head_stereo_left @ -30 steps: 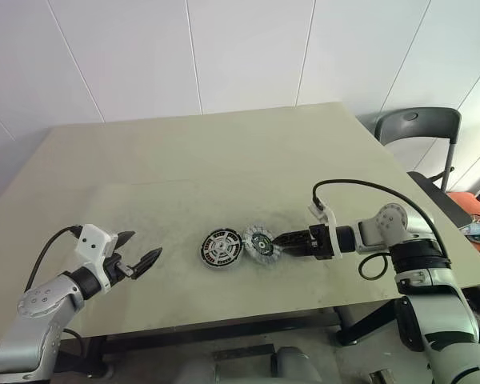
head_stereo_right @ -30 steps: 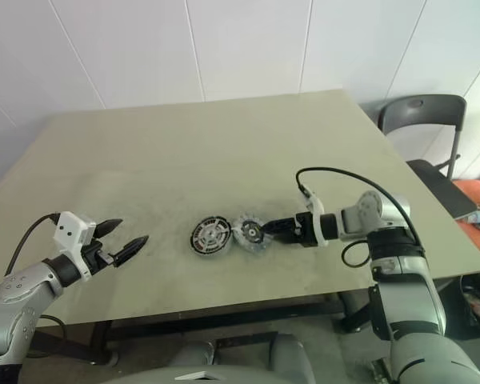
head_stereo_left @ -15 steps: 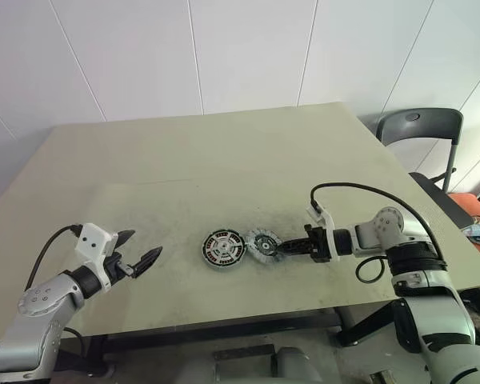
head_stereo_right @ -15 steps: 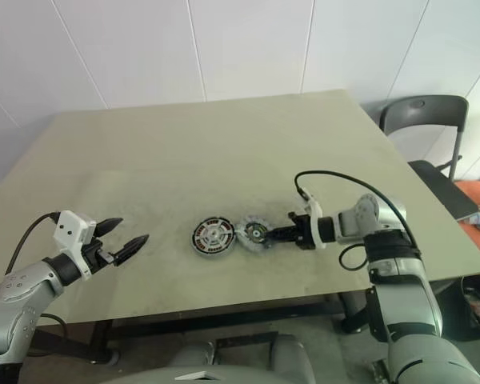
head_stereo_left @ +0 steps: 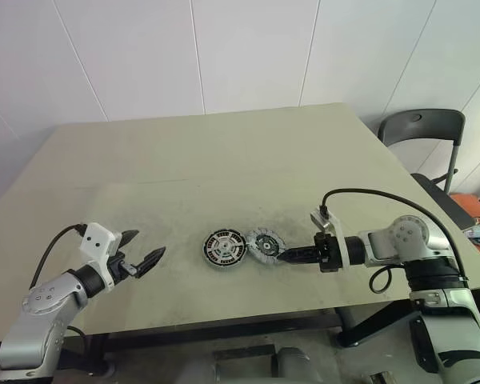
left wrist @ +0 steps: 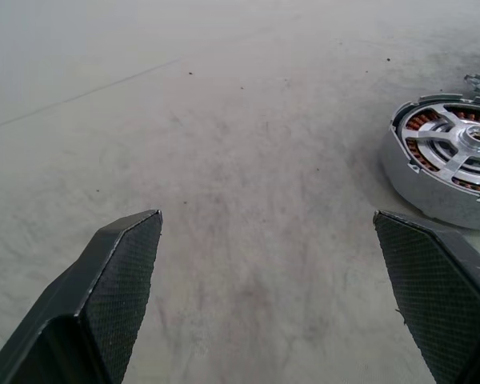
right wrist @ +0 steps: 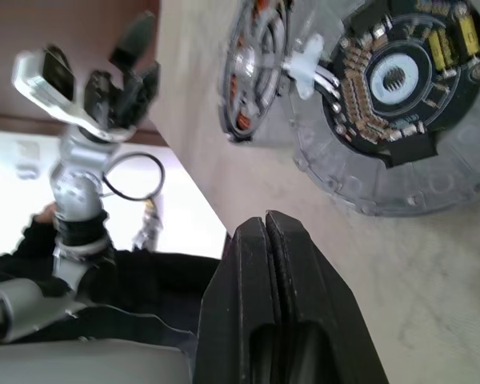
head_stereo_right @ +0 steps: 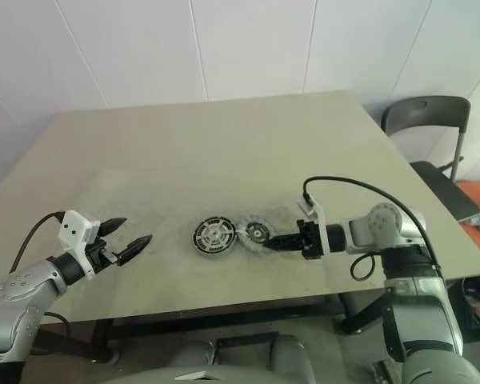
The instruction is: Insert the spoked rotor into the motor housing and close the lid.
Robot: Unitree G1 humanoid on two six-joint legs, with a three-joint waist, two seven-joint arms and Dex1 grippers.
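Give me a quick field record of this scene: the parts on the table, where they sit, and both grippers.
surface: table
motor housing: flat on table, spoked rotor seated inside
lid: flat on table, beside the housing on its right
left gripper: open, empty, apart from the parts
right gripper: shut, empty, tips by the lid's edge

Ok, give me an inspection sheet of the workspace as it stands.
Surface: beige table, grey smudges around the middle.
Job's things: motor housing flat on the table, spoked rotor apparently inside it; lid beside it, not fitted, circuit side up.
Clutter: nothing seen.
Tools: left tool open, empty; right tool shut, empty, tip just short of the lid.
Cables: black cable looping at each wrist.
Surroundings: white wall, dark chair.
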